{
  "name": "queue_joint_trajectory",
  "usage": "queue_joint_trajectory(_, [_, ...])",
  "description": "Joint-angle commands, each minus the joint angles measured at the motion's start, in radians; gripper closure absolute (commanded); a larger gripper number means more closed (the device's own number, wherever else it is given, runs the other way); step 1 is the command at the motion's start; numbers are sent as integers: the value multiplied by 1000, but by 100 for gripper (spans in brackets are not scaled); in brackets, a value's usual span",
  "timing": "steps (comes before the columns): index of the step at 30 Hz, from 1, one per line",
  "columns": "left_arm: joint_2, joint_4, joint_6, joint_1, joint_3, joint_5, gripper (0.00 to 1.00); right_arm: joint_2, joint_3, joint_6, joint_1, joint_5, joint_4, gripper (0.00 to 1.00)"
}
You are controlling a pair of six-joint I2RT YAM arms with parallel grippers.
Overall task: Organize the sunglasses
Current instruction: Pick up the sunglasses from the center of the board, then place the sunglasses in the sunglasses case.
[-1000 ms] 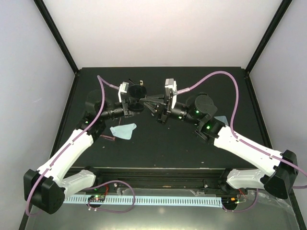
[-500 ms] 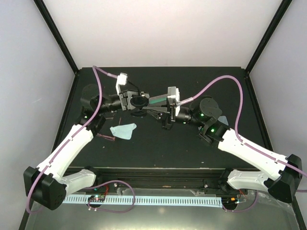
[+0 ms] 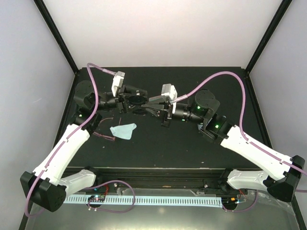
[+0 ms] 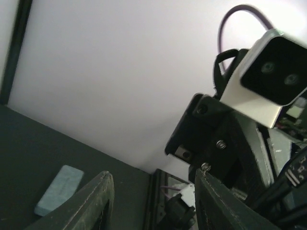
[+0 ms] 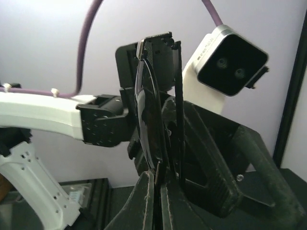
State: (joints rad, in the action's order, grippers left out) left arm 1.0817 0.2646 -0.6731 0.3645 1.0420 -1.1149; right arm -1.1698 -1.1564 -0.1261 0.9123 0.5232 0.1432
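Observation:
The black sunglasses point(image 3: 138, 100) are held up above the back middle of the table. My right gripper point(image 3: 146, 106) is shut on them. In the right wrist view the dark lens point(image 5: 146, 115) stands edge-on, pinched at its lower rim between my right gripper's point(image 5: 160, 175) two fingers. My left gripper point(image 3: 128, 99) is just left of the glasses, open and empty. In the left wrist view its point(image 4: 153, 172) fingers stand wide apart with nothing between them. The thin reddish-pink sunglasses point(image 3: 106, 137) lie on the table by the left arm, partly hidden by it.
A light blue cloth point(image 3: 123, 129) lies on the dark table point(image 3: 158, 148) left of the middle. A blue-grey case point(image 4: 60, 189) lies on the table near the back wall in the left wrist view. Black frame posts stand at the back corners.
My left gripper has let go of the black sunglasses, risen and tilted upward. My right gripper has kept hold of them and turned slightly.

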Motion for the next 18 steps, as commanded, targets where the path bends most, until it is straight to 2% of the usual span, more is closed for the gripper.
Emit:
queue_joint_trajectory(1, [-63, -160, 230, 2, 42, 44, 53, -8, -47, 167, -7, -168, -138, 99])
queue_joint_trajectory(3, [-83, -220, 303, 1, 26, 143, 52, 3, -42, 269, -7, -208, -179, 99])
queue_joint_trajectory(7, [-105, -228, 387, -2, -31, 336, 50, -7, -71, 510, -6, -270, -311, 99])
queue_joint_trajectory(10, [-103, -265, 399, -4, -54, 599, 50, -9, -42, 672, -6, -370, -328, 99])
queue_joint_trajectory(13, [-68, -318, 346, -14, -52, 884, 46, -15, -2, 787, -5, -484, -316, 99])
queue_joint_trajectory(18, [53, -336, 311, -40, -19, 928, 44, -74, 56, 940, -4, -689, -288, 99])
